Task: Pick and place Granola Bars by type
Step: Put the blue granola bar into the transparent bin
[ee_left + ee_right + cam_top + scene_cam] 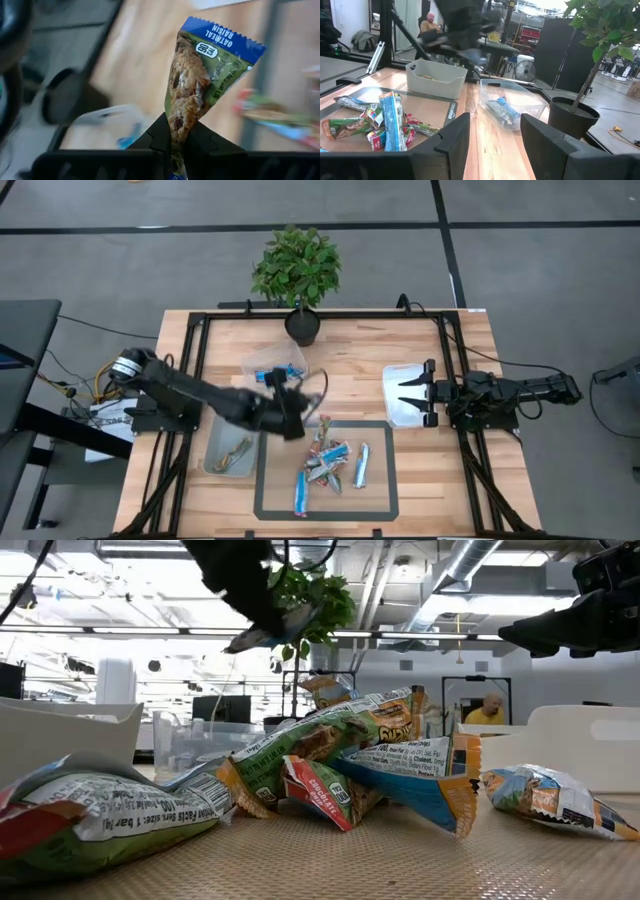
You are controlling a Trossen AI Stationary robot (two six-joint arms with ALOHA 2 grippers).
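My left gripper (292,420) hangs above the table between the clear bin (285,375) and the pile of granola bars (325,465) on the grey-bordered mat. It is shut on a green and blue oatmeal raisin bar (200,75), which the low view shows high in the air (275,635). The pile holds several blue, green and red-white bars lying over one another (350,755). My right gripper (492,145) is open and waits over the bin at the table's right side (405,395). My left gripper pinches the oatmeal raisin bar between its two fingers at one end of the wrapper (176,131). The rest of the bar sticks out past the fingertips, and its blue crimped end (220,37) is free. The bar is lifted clear of the table and the pile.
The clear bin holds blue bars (502,111). A second bin near the table's left side (230,452) holds brownish bars. A potted plant (300,280) stands at the far edge. A person sits in the room beyond the table (487,712).
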